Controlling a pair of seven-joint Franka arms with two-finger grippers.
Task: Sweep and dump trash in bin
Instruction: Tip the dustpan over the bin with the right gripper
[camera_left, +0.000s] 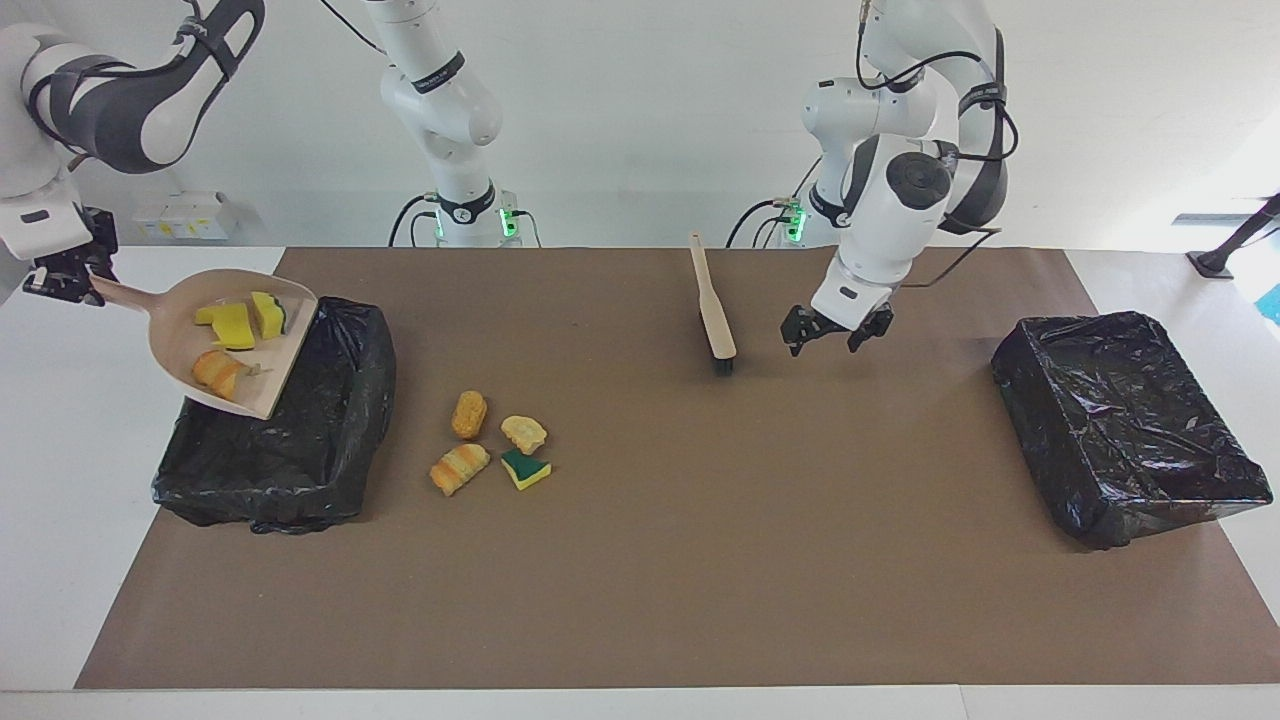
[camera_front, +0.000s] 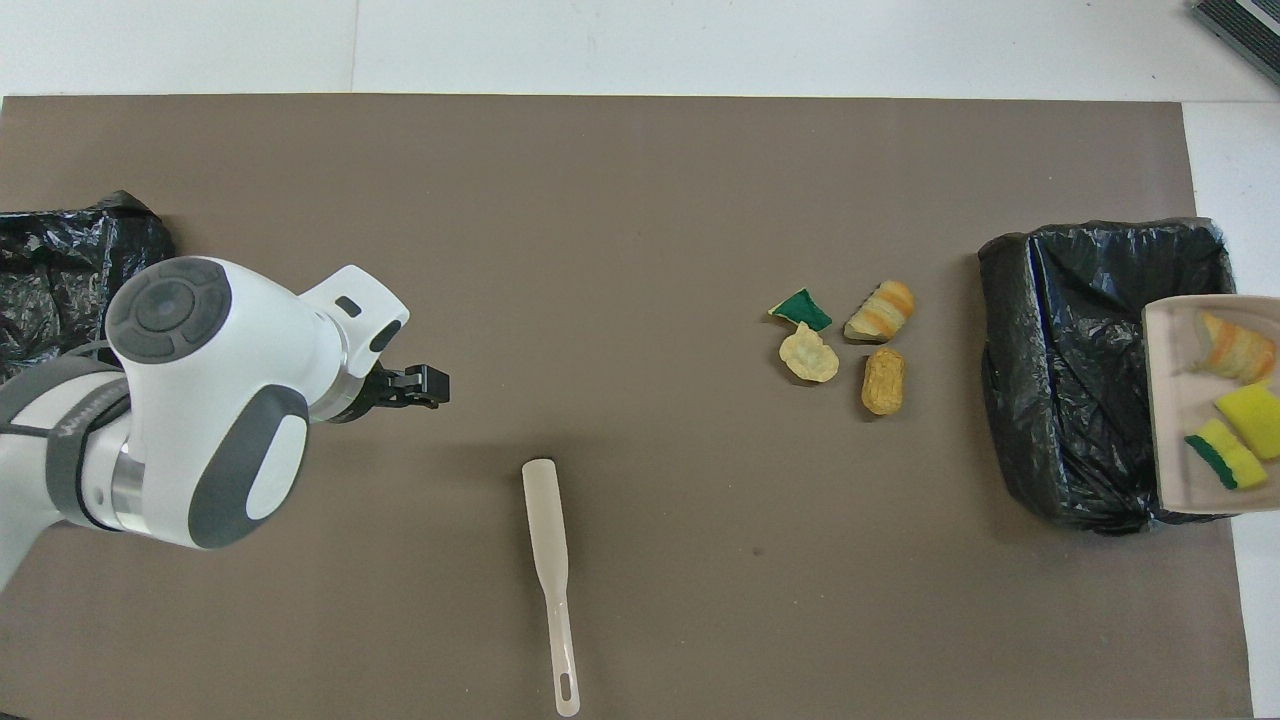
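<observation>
Your right gripper (camera_left: 62, 277), clamped on the dustpan (camera_left: 225, 340), holds three scraps over the bin (camera_left: 275, 420) undumped, four scraps (camera_left: 490, 452) lie beside that bin unswept, and your left gripper (camera_left: 836, 330) hangs open near the brush (camera_left: 713, 312).

From my remote seat this reads as a robotics lab. Two white-and-grey robot arms (camera_left: 890, 190) are bolted at the edge of a white table (camera_left: 60, 560) against a bare white wall. A plain brown paper mat (camera_left: 640, 560) covers the work area, and black camera-stand feet (camera_left: 1225, 262) sit at the table corners. Green status lights (camera_left: 505, 215) glow at the arm bases.
</observation>
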